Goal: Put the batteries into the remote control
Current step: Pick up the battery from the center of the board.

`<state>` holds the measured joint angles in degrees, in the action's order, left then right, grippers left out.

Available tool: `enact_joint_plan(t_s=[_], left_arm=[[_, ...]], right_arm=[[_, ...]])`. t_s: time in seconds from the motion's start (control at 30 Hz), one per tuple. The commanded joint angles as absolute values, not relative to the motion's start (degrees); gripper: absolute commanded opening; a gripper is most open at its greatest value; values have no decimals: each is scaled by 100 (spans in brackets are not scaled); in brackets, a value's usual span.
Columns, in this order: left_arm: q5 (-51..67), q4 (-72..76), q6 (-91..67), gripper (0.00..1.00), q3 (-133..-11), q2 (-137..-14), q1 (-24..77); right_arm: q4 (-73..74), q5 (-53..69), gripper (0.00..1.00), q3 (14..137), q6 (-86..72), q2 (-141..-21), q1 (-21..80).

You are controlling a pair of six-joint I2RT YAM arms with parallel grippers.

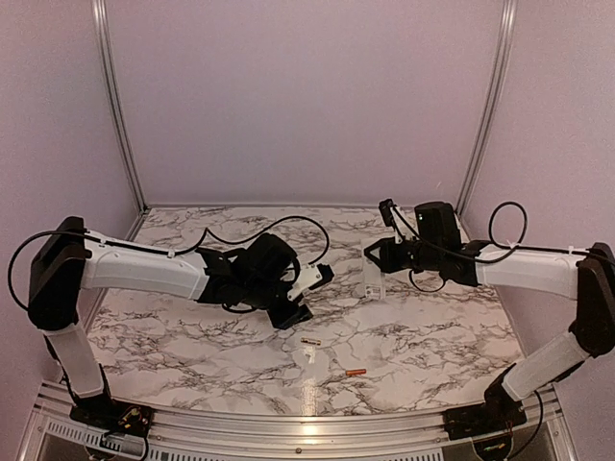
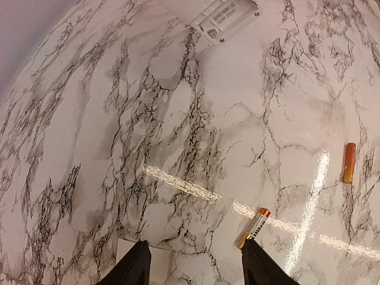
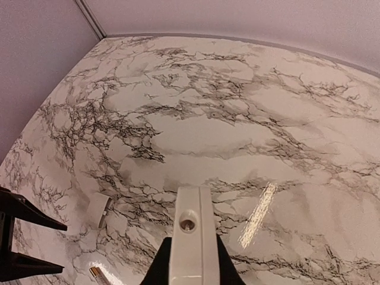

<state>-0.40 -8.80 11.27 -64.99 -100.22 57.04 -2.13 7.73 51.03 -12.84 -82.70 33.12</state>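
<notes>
The white remote control [image 1: 374,280] hangs above the table, gripped by my right gripper [image 1: 377,257]. In the right wrist view the remote [image 3: 190,231] stands edge-on between the shut fingers [image 3: 159,268]. The remote also shows at the top of the left wrist view [image 2: 225,18]. The gold battery [image 1: 310,341] and the orange-red battery [image 1: 356,372] lie apart on the marble near the front. My left gripper [image 1: 312,294] is open and empty, above the table behind them. In its view the gold battery [image 2: 254,227] lies just ahead of the right finger [image 2: 258,267], and the orange-red battery [image 2: 349,162] lies farther right.
A small white flat plastic piece [image 1: 310,354] lies beside the gold battery; it also shows in the left wrist view [image 2: 142,261] and the right wrist view [image 3: 98,209]. The marble table [image 1: 432,336] is walled by pale panels at the back and sides.
</notes>
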Motion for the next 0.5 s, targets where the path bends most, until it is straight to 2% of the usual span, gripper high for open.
enact_joint_plan(t_s=[0.0,0.13,0.47], left_arm=[[410,-2315,2195,50,-7318,-10910,5983],[472,-2724,2487,48,-7848,-11438,6126],[297,-3151,2848,47,-8549,-12161,6170]], right_arm=[[-604,2552,0,4688,-1975,-8054,2843],[-937,3209,0,4356,-2276,-7973,2493],[-932,3420,0,4260,-2284,-7943,2324]])
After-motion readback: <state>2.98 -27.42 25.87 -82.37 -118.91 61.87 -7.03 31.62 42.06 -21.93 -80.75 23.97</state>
